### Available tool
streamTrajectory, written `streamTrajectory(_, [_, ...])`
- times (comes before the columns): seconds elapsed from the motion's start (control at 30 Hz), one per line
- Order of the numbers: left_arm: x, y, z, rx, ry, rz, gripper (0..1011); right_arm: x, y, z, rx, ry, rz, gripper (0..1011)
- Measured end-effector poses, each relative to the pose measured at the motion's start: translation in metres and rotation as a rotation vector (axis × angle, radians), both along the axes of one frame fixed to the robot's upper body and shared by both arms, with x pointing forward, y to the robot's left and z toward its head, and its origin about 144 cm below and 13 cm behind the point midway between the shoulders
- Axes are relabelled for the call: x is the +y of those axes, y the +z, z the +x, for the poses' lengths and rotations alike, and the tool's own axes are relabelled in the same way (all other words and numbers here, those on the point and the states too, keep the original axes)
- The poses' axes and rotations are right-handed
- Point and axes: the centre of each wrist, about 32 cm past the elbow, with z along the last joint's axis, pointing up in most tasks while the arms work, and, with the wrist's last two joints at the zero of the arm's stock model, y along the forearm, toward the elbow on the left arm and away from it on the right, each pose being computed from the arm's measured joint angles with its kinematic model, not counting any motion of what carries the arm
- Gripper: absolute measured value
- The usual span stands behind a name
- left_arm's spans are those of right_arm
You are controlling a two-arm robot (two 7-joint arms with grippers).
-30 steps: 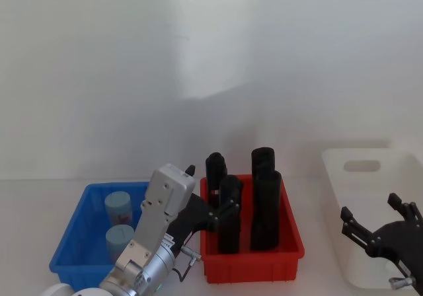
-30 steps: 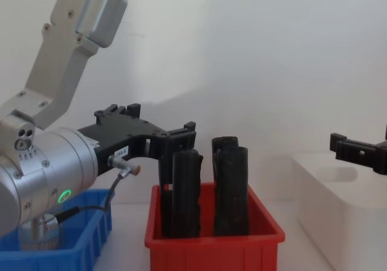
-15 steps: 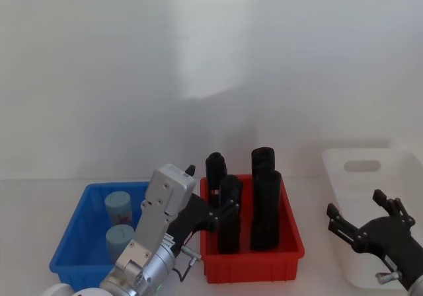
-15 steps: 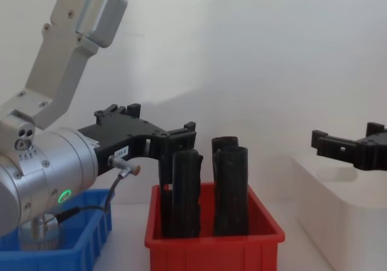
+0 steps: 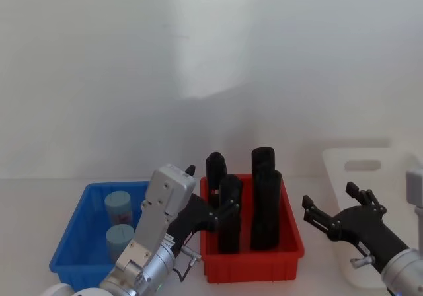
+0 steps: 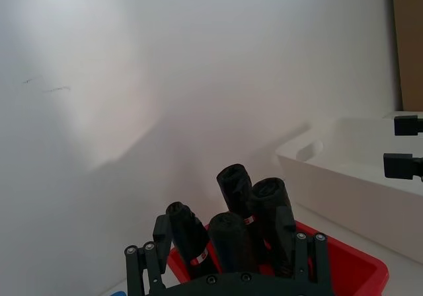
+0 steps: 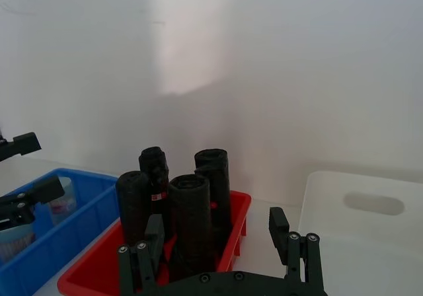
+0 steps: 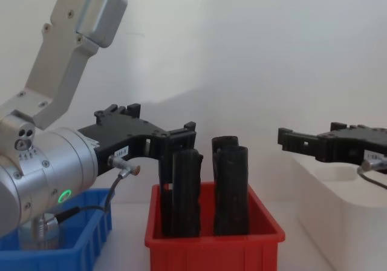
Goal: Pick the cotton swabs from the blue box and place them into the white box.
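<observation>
Right gripper (image 5: pixel 327 195), open and empty, hovers between the red bin (image 5: pixel 254 268) and the white box (image 5: pixel 396 158), the left gripper (image 5: pixel 213 187) likewise open and empty beside the black rolls (image 5: pixel 266 203); reaching the cotton swabs (image 5: pixel 119 207) in the blue box (image 5: pixel 66 246) risks toppling those rolls.

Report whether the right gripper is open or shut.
Open: the right gripper has its fingers spread wide apart, holding nothing.

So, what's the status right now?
Left gripper open, empty, between blue box and red bin. Right gripper open, empty, between red bin and white box. Two cotton swabs jars in blue box. Tall black rolls stand between boxes.
</observation>
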Motion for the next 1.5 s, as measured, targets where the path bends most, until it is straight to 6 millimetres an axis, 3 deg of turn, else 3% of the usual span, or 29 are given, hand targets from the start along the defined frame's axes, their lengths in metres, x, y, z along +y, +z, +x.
streamTrajectory(0.7, [0.000,0.000,0.000,0.000,0.000,0.000,1003,0.023,0.007,0.051,0.105,0.025,-0.045,1002])
streamTrajectory(1.5, [0.000,0.000,0.000,0.000,0.000,0.000,1003,0.037,-0.001,0.100,0.202,0.098,-0.111,1002])
